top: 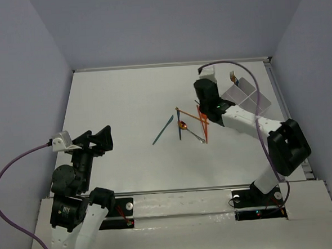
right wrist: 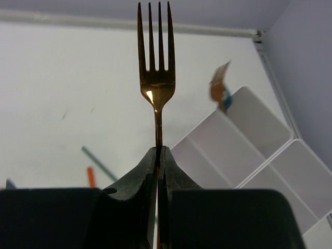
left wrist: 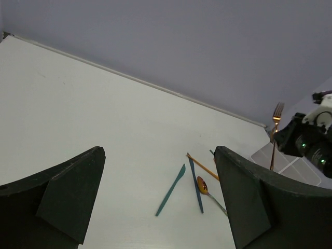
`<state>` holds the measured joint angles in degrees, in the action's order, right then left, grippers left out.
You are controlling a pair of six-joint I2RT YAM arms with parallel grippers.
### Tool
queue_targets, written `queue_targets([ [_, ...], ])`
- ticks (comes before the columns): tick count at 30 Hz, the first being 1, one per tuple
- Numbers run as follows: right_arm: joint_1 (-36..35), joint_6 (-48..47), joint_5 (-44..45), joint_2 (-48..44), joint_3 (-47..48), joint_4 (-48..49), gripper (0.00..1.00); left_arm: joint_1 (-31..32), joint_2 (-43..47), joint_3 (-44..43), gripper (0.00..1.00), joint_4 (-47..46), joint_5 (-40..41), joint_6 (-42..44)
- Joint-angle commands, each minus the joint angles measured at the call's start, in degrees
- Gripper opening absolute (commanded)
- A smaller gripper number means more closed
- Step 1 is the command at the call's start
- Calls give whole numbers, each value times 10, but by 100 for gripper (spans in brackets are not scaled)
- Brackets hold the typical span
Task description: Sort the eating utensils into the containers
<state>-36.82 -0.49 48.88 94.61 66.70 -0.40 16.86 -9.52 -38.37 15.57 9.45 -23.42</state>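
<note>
The right wrist view shows the grip on the orange fork (right wrist: 156,83). The top view takes in the loose utensils lying mid-table (top: 114,105), among them a teal knife (top: 163,130) and a spoon (top: 183,125) with an orange bowl (the left wrist view catches these too). The right claw (right wrist: 160,154) is pressed together on the fork's handle, with the tines reaching out past its tips, while the left claw (left wrist: 158,150) is spread wide and holds nothing. The white tray (right wrist: 259,155) lies just right of the held fork, and another fork (top: 232,75) stands at its far left corner.
</note>
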Motion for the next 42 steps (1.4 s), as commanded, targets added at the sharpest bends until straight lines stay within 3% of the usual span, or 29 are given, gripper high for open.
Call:
queue_targets([
  [1,120,-28,-35,-87,-34,258,7,4,6,0,99,-32,-4,8],
  [8,255,-80,-79,-45,-35,456,7,9,9,0,99,-30,0,9],
  [15,302,-151,-145,34,-12,576,7,9,9,-2,99,-30,1,12],
  [22,308,-179,-179,88,-18,625,7,9,2,-3,99,-30,0,14],
  [35,308,-149,-188,59,-119,652,7,9,1,-2,99,-33,-6,15],
  [37,308,-143,-191,44,-125,636,16,9,2,-2,99,-34,-7,14],
  [38,308,-135,-195,38,-123,628,31,9,1,-1,99,-34,-7,14],
  [40,295,-129,-189,15,-118,589,46,9,2,-1,99,-35,-8,14],
  [42,283,-111,-195,-6,-112,553,54,9,2,0,99,-36,-9,14],
])
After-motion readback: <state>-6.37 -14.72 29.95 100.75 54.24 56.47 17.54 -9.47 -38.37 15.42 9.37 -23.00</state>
